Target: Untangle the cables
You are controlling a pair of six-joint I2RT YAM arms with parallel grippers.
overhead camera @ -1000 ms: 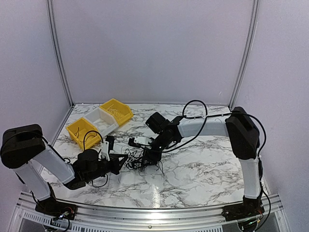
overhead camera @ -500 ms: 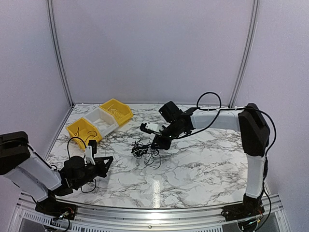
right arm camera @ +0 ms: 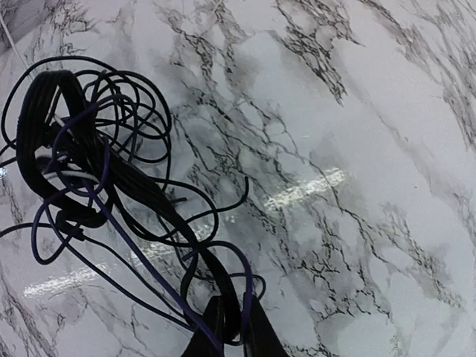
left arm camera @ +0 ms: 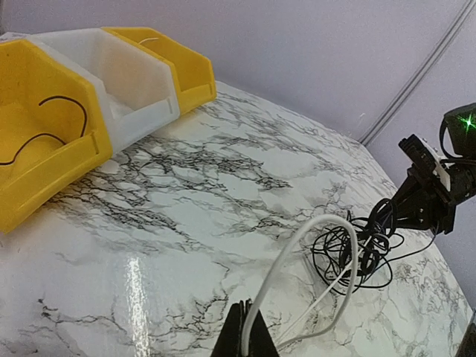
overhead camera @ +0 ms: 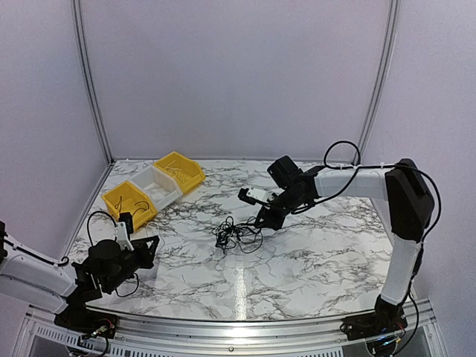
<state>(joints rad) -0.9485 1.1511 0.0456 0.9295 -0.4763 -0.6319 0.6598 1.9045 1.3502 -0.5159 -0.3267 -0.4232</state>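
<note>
The cables (overhead camera: 234,236) lie as a loose black clump on the marble table, mid-way between the arms. My right gripper (overhead camera: 262,222) sits at the clump's right edge. In the right wrist view that gripper (right arm camera: 233,297) is shut on a thick black strand and a purple one, and the clump (right arm camera: 82,163) spreads up and left from it. My left gripper (overhead camera: 151,245) is far to the left, near the table's front. In the left wrist view it (left arm camera: 248,306) is shut on a thin white cable (left arm camera: 282,259) that arcs over to the clump (left arm camera: 357,249).
Three bins stand in a row at the back left: a yellow bin (overhead camera: 128,202) holding a black wire, a white bin (overhead camera: 156,186) and a second yellow bin (overhead camera: 180,171). Thicker black cables loop off both white arms.
My right gripper moved right and back and closed on the clump. My left gripper, still shut, drew away to the left, so the two grippers now stand far apart.
</note>
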